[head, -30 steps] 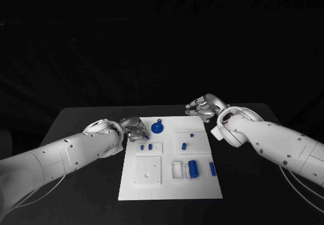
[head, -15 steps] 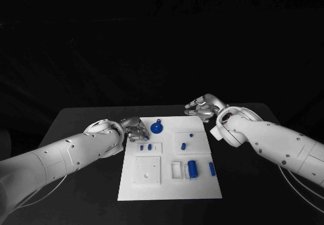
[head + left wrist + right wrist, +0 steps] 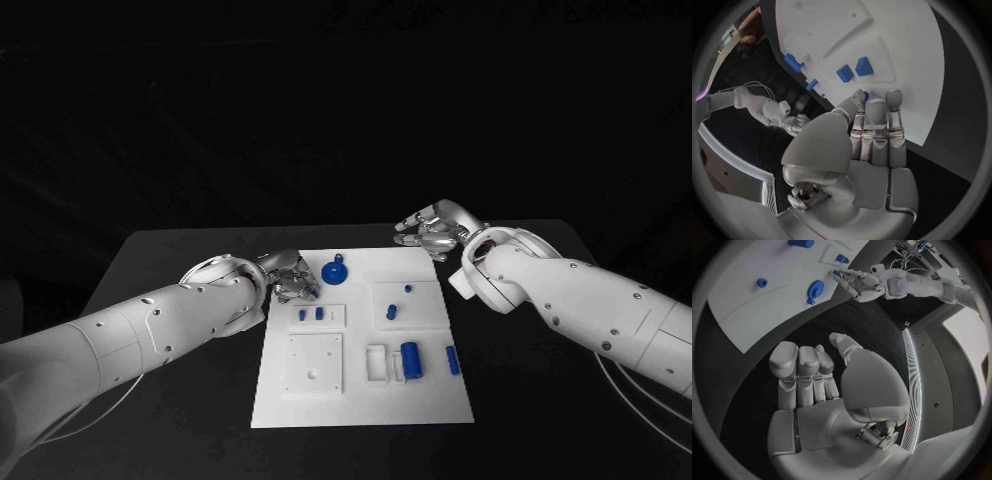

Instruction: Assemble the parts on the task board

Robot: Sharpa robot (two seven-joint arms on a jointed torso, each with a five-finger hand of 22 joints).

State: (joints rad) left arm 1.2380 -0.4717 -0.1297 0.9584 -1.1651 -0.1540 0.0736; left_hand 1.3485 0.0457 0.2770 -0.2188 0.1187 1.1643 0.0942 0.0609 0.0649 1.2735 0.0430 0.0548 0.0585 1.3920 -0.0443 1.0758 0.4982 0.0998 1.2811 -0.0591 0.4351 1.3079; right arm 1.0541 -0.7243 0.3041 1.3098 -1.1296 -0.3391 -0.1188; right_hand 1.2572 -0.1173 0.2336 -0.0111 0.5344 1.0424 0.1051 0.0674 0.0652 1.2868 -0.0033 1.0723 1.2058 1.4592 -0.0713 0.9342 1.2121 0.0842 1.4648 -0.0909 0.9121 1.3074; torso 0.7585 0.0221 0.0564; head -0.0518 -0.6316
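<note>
The white task board lies mid-table. My left hand rests at its far left edge, next to the round blue part. In the left wrist view its fingers are bent toward the thumb, and a small blue part sits pinched at the tips of thumb and finger. The right wrist view shows that hand with the blue bit at its tips. My right hand hovers past the board's far right corner, over black table, its fingers holding nothing.
Two small blue pegs stand in the left block and two more in the right block. A blue cylinder and a blue bar lie toward the near right. A plain white block sits at the near left.
</note>
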